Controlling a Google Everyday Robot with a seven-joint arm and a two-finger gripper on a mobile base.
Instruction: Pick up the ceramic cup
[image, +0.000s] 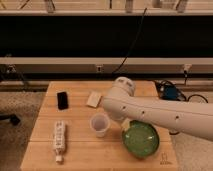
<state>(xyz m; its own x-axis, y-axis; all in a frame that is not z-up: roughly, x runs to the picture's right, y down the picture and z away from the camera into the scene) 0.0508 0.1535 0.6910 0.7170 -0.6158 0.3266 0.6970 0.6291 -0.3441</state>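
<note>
The ceramic cup (100, 124) is small, white and faintly lilac. It stands upright near the middle of the wooden table (80, 157). My white arm (150, 112) reaches in from the right, its rounded end above and to the right of the cup. My gripper (124, 123) is mostly hidden under the arm; only a small part shows just right of the cup, between it and the green bowl (141, 139). It holds nothing that I can see.
A black phone (62, 100) and a beige pad (93, 99) lie at the back of the table. A white remote-like object (60, 140) lies at the front left. Cables and a blue box (169, 93) sit behind the table's right end.
</note>
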